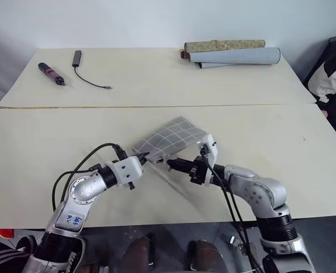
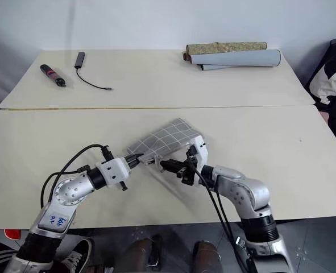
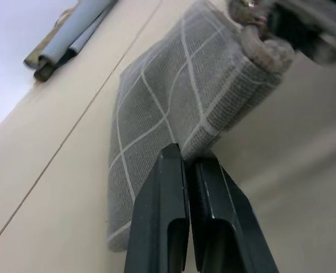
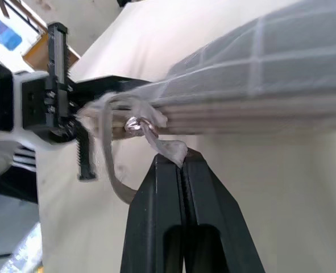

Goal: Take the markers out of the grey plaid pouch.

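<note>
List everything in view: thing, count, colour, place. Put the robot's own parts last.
grey plaid pouch: one, grey with white grid lines, middle of the near table, near edge lifted between the two grippers.
zip pull tab: one, pale strip on a small metal ring, at the pouch's near edge.
rolled mats: a few, grey and mottled tan, far right of the far table.
pen-like tool: one, dark with red band, far left.
black cable: one, beside that tool.
tables: two, cream, pushed together.
left gripper: black fingers, shut on the pouch's corner.
right gripper: black fingers, shut on the pull tab.
</note>
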